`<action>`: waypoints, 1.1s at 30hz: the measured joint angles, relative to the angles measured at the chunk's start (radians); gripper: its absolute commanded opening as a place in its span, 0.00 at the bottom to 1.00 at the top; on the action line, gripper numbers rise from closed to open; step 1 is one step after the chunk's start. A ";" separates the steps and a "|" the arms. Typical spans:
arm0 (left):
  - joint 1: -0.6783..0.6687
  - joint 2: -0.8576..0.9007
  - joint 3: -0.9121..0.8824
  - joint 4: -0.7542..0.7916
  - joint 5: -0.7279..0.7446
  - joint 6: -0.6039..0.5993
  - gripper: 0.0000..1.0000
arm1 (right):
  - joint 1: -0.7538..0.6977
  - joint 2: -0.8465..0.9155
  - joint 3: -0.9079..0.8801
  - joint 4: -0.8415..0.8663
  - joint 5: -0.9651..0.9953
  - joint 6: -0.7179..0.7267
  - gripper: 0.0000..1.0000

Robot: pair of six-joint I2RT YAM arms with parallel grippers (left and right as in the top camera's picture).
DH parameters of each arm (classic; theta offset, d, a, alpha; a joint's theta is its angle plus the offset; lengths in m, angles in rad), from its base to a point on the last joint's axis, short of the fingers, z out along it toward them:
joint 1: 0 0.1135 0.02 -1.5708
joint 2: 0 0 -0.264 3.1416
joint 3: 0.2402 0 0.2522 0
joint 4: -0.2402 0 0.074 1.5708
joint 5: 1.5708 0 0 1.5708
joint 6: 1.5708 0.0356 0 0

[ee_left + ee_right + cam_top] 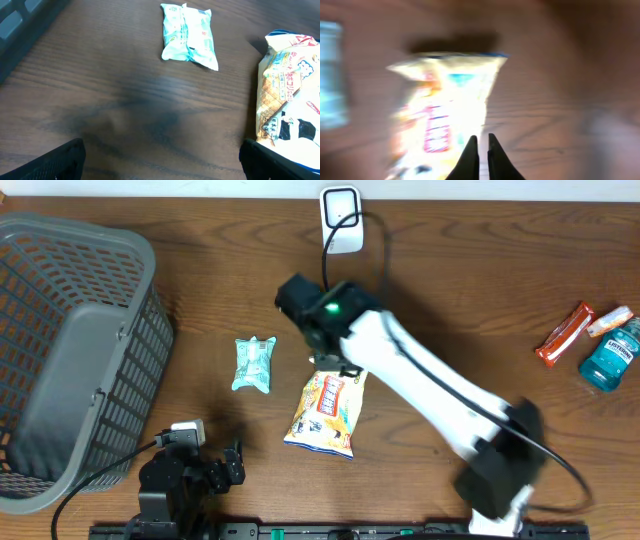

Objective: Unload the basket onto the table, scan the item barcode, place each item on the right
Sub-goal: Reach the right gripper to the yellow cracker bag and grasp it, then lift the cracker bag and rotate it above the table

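Note:
A yellow snack bag (325,415) lies flat on the wooden table, with a mint-green packet (254,364) to its left. My right gripper (335,364) hovers over the bag's far edge. In the blurred right wrist view it (481,139) is shut above the bag's (445,110) right side, with nothing visibly between the fingers. My left gripper (232,463) rests at the near left edge. It (162,165) is wide open over bare wood, and the packet (189,36) and bag (287,100) lie ahead of it. A white scanner (341,220) sits at the back.
A large grey basket (100,240) fills the left side of the table. At the far right lie an orange bar (563,335), a small white tube (608,321) and a blue mouthwash bottle (608,360). The right arm's cable runs over the arm.

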 measured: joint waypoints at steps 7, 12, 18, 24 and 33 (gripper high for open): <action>0.000 0.000 0.000 0.000 0.000 0.000 0.98 | 0.049 -0.018 0.001 0.059 -0.091 -0.034 0.01; 0.000 0.000 0.000 0.000 0.000 0.000 0.98 | 0.078 0.053 -0.102 0.150 -0.144 -0.035 0.02; 0.000 0.000 0.000 0.000 0.000 0.000 0.98 | 0.084 0.138 -0.296 0.344 -0.229 -0.039 0.01; 0.000 0.000 0.000 0.000 0.000 0.000 0.98 | 0.081 0.146 -0.344 0.375 -0.243 -0.071 0.01; 0.000 0.000 0.000 0.000 0.000 0.000 0.98 | 0.012 0.151 -0.313 0.199 -0.245 -0.215 0.01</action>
